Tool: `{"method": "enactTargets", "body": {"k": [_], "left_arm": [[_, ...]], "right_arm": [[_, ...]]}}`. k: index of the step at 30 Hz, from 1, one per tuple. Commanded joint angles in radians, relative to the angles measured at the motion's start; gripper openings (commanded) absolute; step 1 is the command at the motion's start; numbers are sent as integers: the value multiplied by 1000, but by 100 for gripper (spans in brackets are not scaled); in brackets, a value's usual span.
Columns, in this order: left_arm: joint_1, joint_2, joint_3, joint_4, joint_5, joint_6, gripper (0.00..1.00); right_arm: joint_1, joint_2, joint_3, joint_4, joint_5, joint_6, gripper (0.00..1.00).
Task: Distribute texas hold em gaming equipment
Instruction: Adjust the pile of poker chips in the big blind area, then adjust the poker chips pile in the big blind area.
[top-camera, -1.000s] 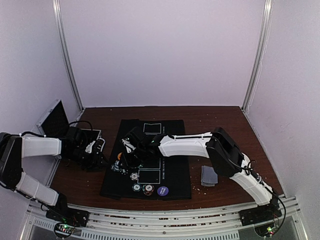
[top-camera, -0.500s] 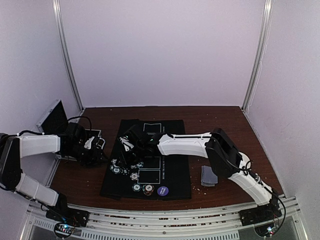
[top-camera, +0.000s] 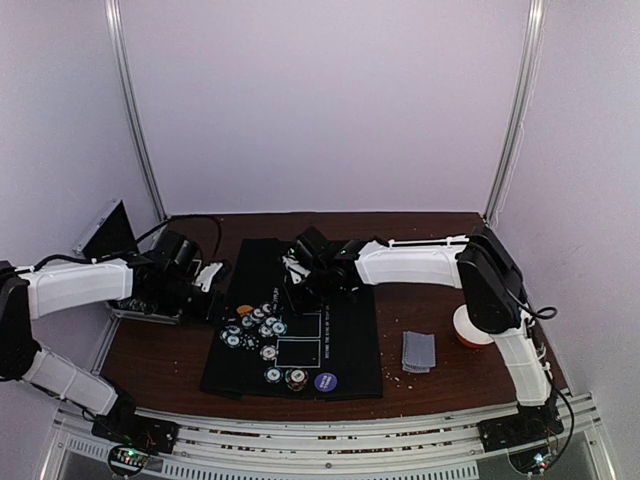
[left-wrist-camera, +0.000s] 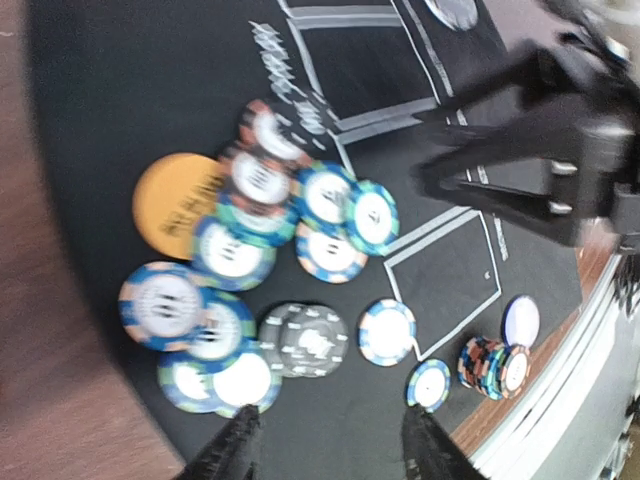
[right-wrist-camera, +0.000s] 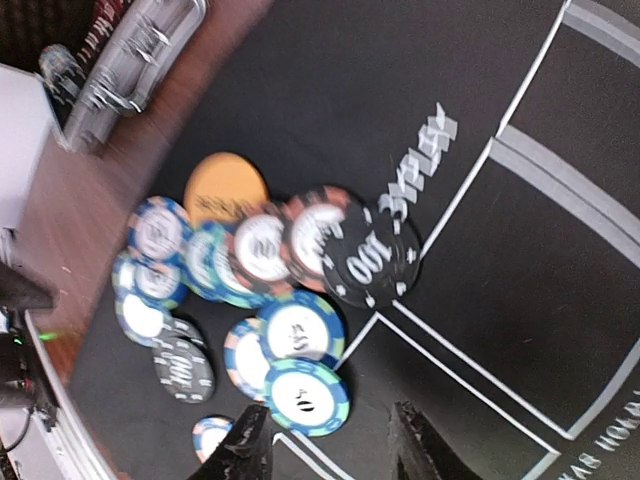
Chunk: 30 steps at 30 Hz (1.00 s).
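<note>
Several poker chips (top-camera: 252, 322) lie scattered and overlapping on the left side of the black mat (top-camera: 340, 360). In the left wrist view the chips (left-wrist-camera: 300, 225) spread beside an orange disc (left-wrist-camera: 172, 202), with two black chips (left-wrist-camera: 305, 340) nearer. My left gripper (left-wrist-camera: 330, 452) hovers open above the mat with nothing between its fingers. My right gripper (right-wrist-camera: 330, 445) is also open and empty, just past a blue-green chip (right-wrist-camera: 305, 396) and a black 100 chip (right-wrist-camera: 370, 262). From above, the left gripper (top-camera: 212, 278) sits at the mat's left edge and the right gripper (top-camera: 296, 278) behind the chips.
A small chip stack (top-camera: 295, 378), a purple disc (top-camera: 325, 381) and single chips (top-camera: 272, 375) lie at the mat's front. Grey cards (top-camera: 418, 350) rest on the wood to the right, near an orange bowl (top-camera: 466, 328). An open case (top-camera: 112, 238) stands at the far left.
My right arm has drawn back and to the right from the mat's left side, its jaws widening. More chips now lie spread on the mat. The left gripper has shifted right and narrowed a little.
</note>
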Motion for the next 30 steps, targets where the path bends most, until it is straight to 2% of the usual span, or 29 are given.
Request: {"method": "enactTargets", "body": {"k": [1, 8, 17, 21, 24, 30], "left_arm": [[-88, 71, 26, -25, -64, 15, 45], [-139, 114, 13, -21, -81, -5, 36], [-139, 110, 15, -30, -108, -11, 35], [-140, 101, 32, -48, -135, 6, 35], [-139, 84, 43, -55, -149, 17, 35], [-138, 118, 114, -58, -186, 42, 37]], "right_arm": [[15, 71, -7, -15, -56, 49, 40], [50, 148, 36, 48, -151, 104, 31], [74, 211, 91, 224, -232, 233, 25], [74, 246, 175, 189, -238, 223, 25], [62, 206, 180, 168, -227, 186, 26], [-1, -17, -1, 167, -125, 124, 30]]}}
